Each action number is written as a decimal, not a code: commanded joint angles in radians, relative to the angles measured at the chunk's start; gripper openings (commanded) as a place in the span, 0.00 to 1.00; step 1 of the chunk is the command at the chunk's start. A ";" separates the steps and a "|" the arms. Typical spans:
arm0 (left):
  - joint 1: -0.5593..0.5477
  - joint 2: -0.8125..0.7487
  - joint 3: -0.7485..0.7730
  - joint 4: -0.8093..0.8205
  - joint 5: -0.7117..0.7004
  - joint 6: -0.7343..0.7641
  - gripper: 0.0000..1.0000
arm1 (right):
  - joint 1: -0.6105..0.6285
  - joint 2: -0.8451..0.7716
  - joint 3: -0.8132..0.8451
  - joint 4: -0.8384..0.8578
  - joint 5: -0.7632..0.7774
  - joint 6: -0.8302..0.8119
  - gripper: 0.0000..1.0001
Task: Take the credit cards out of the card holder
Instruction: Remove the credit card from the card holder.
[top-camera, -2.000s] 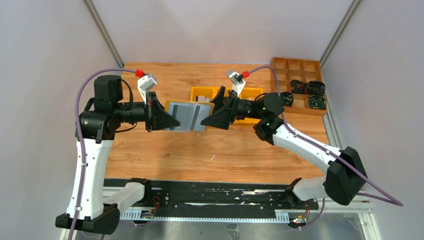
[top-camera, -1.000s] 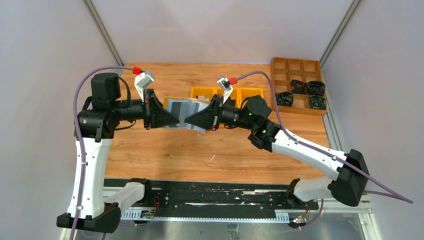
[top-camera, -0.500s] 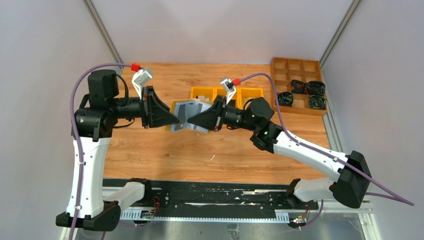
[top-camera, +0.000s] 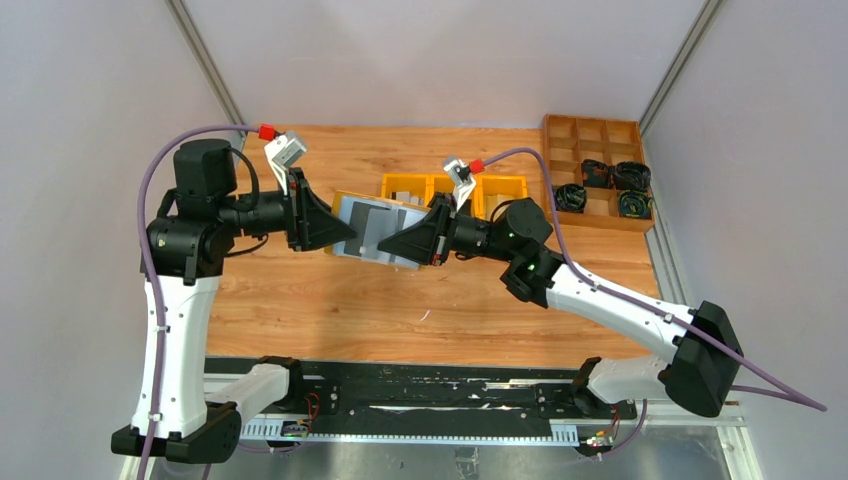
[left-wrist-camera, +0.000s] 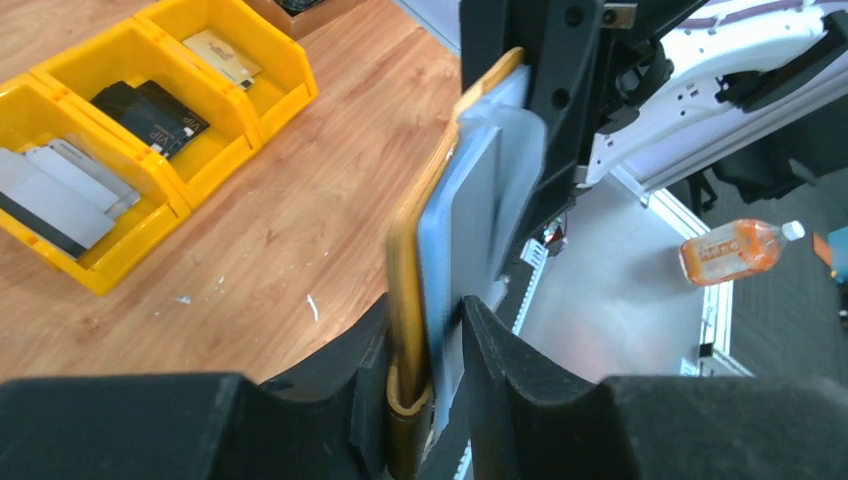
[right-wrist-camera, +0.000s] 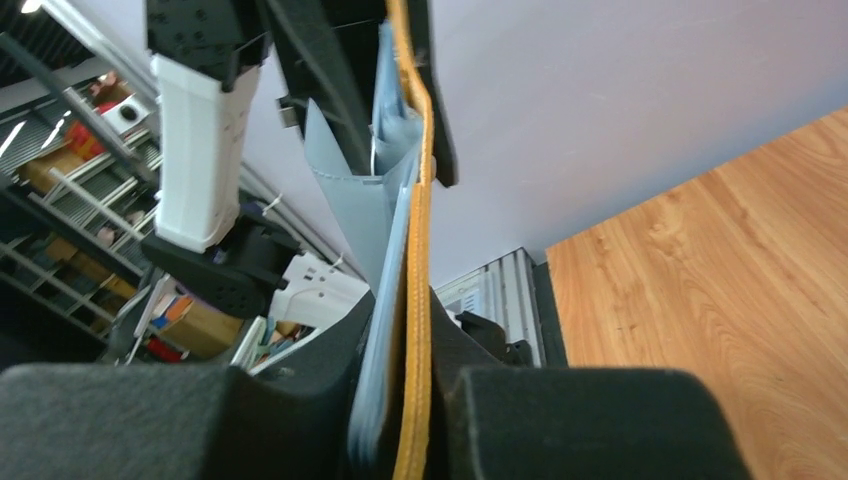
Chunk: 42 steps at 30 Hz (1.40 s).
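The card holder (top-camera: 372, 228) hangs in the air above the table, spread open between my two grippers, its silvery-grey inner face with a dark stripe turned upward. My left gripper (top-camera: 345, 237) has loosened around its left edge. In the left wrist view the mustard cover (left-wrist-camera: 405, 260) and a pale grey layer (left-wrist-camera: 470, 220) sit between the fingers (left-wrist-camera: 425, 320). My right gripper (top-camera: 388, 243) is shut on the opposite edge, and the yellow seam (right-wrist-camera: 415, 250) runs up between its fingers (right-wrist-camera: 405, 310). I cannot tell the credit cards in the holder from its pockets.
A row of yellow bins (top-camera: 497, 183) stands behind the holder; they hold grey cards (left-wrist-camera: 60, 195), a black card (left-wrist-camera: 150, 112) and a tan one (left-wrist-camera: 225, 60). A wooden divided tray (top-camera: 595, 135) with round black parts sits at the back right.
The holder was folded into a V half a second ago and now lies flatter and spread wider. My left gripper has stayed nearly in place and its jaws stand wider; the right moved slightly.
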 joint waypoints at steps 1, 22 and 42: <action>-0.005 0.008 -0.004 -0.004 -0.003 0.006 0.35 | 0.005 -0.004 0.012 0.126 -0.084 0.037 0.19; -0.005 0.009 -0.027 -0.004 0.189 -0.022 0.33 | 0.020 0.009 0.029 0.130 -0.120 0.043 0.14; -0.005 -0.020 -0.026 -0.004 -0.127 0.087 0.00 | -0.072 -0.261 0.067 -0.372 0.304 -0.203 0.69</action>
